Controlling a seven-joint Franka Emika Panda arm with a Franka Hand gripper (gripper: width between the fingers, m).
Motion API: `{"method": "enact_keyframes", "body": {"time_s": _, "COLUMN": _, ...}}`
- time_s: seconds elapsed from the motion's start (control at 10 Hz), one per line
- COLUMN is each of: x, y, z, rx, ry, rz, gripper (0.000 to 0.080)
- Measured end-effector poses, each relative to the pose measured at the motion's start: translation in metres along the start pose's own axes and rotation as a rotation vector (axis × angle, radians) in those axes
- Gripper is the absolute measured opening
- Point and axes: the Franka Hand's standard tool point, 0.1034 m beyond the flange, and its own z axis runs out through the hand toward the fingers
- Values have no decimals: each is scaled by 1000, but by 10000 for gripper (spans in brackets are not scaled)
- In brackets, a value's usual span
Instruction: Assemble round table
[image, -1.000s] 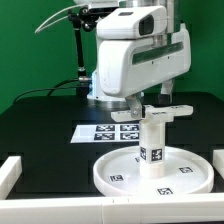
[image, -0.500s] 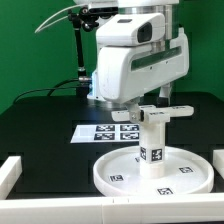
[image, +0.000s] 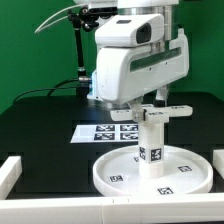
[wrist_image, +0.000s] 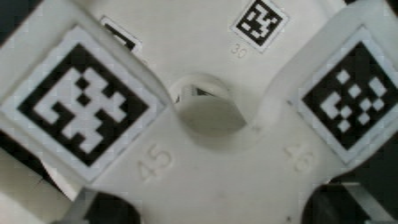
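Observation:
The large round rimmed disc (image: 115, 172) lies flat on the black table. The short post (image: 152, 140) stands upright at its middle, a tag on its side. The cross-shaped foot piece (image: 163, 113) sits on top of the post. My gripper (image: 150, 108) hangs straight over it, its fingers reaching down on either side of the foot. In the wrist view the foot piece (wrist_image: 214, 120) fills the picture, with tags on its arms and a round hub in the centre. The gripper (wrist_image: 214, 202) has closed on the foot piece, and its fingers (wrist_image: 75, 200) press against the white plastic.
The marker board (image: 100, 130) lies flat behind the disc. A low white rail (image: 10, 175) borders the table at the exterior view's front left and another rail (image: 216, 165) at its right. A black stand with cables (image: 80, 55) rises at the back.
The arm has settled very slightly over the post. Disc, post and foot piece stay where they were.

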Motion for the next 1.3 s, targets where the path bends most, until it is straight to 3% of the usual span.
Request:
{"method": "enact_keyframes", "body": {"time_s": 0.4, "x": 0, "y": 0, "z": 0, "rx": 2, "ry": 2, "rz": 72, "gripper": 446}}
{"method": "enact_keyframes", "body": {"time_s": 0.7, "x": 2, "y": 2, "z": 0, "rx": -9, "ry": 26, "rz": 314, "gripper": 448}}
{"method": "enact_keyframes", "body": {"time_s": 1.3, "x": 2, "y": 3, "z": 0, "rx": 22, "ry": 53, "rz": 802, "gripper": 448}}
